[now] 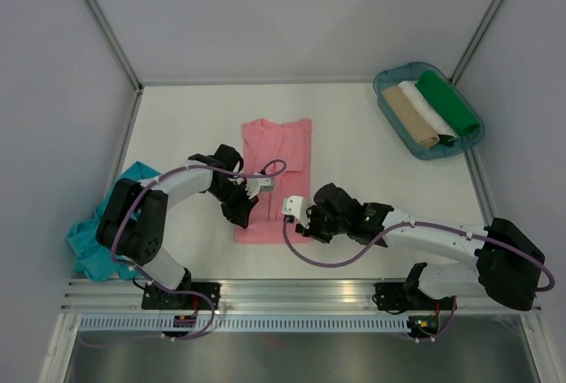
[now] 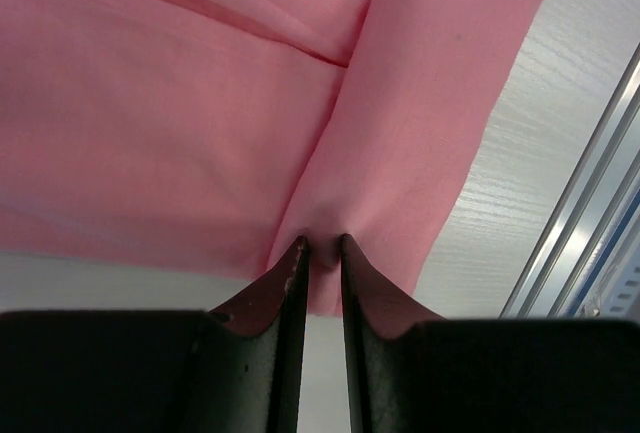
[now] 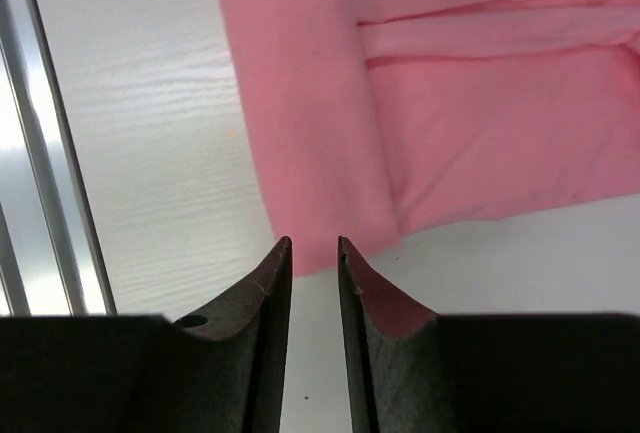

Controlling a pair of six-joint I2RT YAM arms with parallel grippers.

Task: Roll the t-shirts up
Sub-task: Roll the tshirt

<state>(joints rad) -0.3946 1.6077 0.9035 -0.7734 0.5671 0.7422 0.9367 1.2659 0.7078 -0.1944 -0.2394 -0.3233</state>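
Tabletop (image 1: 195,118): white, carrying everything below.
Salmon-pink t-shirt (image 1: 281,149): centre of frame, folded into a long strip, laid flat, apparently for rolling from the near hem.
Teal-blue t-shirt (image 1: 93,241): crumpled at lower left, likely awaiting its turn.
Tray (image 1: 432,154): upper right, holding rolled cloths.
Left gripper (image 2: 320,245): clenched on a pinch of the pink hem.
Right gripper (image 3: 313,243): released, parted, empty, just short of the hem's corner.

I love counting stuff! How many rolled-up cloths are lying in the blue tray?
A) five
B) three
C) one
B: the tray holds a beige roll, a white roll and a green roll, lying side by side.
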